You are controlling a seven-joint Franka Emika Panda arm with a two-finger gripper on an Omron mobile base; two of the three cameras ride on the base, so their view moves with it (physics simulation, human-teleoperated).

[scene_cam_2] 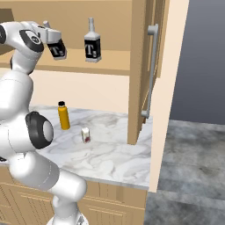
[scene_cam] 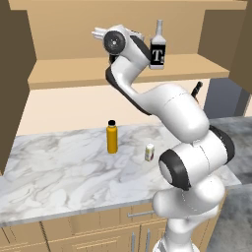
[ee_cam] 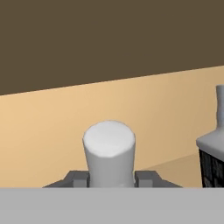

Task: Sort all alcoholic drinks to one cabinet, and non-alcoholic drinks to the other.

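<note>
My gripper is up in the wide cabinet, shut on the neck of a "T"-label alcoholic bottle that hangs tilted just above the shelf. In the hand view the pale neck stands between my fingertips. The second "T" bottle stands upright on the same shelf, a little to the right. Down on the marble counter stands the orange non-alcoholic bottle. The wide cabinet's right door with the grey bar handle hangs open at the right.
A small white carton stands on the marble counter to the right of the orange bottle. Dark brown cabinet doors hang open at both sides. The counter ends at the right, with grey floor beyond.
</note>
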